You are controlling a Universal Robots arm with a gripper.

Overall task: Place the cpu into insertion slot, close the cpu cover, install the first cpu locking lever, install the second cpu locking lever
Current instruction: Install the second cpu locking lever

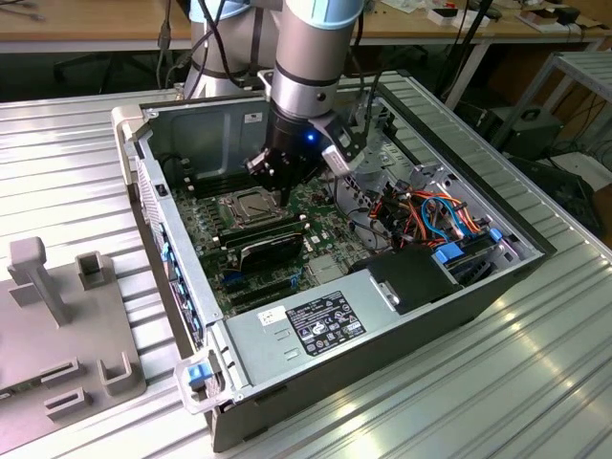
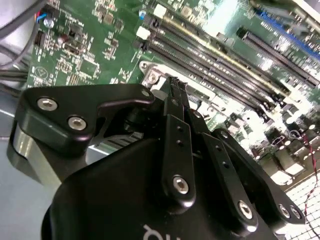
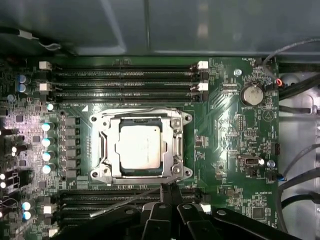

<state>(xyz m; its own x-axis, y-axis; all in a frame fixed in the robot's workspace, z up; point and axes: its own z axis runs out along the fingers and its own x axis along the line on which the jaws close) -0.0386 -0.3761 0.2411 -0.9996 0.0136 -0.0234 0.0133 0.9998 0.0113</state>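
A ribbed aluminium workbench carries an open grey computer case, with desks and cables behind it. Inside lies a green circuit board. The arm's black gripper hangs low over the board, its two slim fingers pressed together with no gap between them and holding nothing.

In the first wrist view the cpu, a small flat square chip with a silvery metal top, already sits in the insertion slot, the square socket rimmed in silver metal. The cpu cover, a thin silver frame with a large window, lies flat around the chip and appears closed. A thin silver wire lever slants out from the socket's near edge across the long black memory slots, standing free and not latched (whether the lever on the socket's far edge is hooked cannot be told). The closed fingertips sit just beside the socket's near edge, close to where this lever starts.

The work appears to stand at the locking levers. To do this well, the closed tips should bear on the wire's handle end, push steadily down and sideways under its hook, and stay clear of the memory slots and the small capacitors nearby.
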